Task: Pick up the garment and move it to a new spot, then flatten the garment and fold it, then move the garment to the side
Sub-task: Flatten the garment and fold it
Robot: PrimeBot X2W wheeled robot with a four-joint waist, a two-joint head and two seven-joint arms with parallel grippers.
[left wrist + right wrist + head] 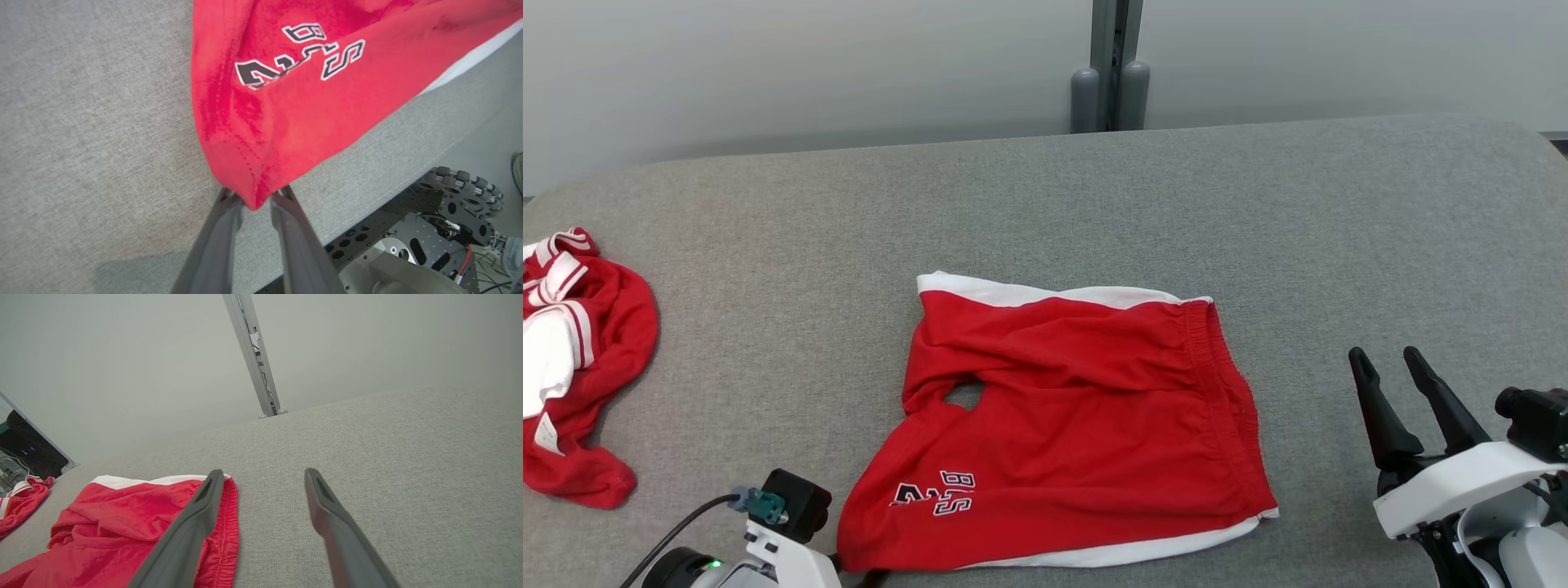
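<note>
The garment, red shorts (1086, 425) with white trim and a dark number print, lies spread on the grey table (1045, 204), waistband to the right. In the left wrist view my left gripper (256, 196) is slightly open at the near left corner of the shorts (294, 114), the hem loose between its fingertips. My right gripper (1384, 355) stands open over bare table, to the right of the waistband and apart from it. In the right wrist view its fingers (204, 506) frame the waistband edge of the shorts (122, 522), with nothing between them.
A second red and white garment (580, 367) lies crumpled at the table's left edge. A grey post (1111, 65) stands behind the table. The table's near edge and my wheeled base (429, 245) lie just below the near left corner of the shorts.
</note>
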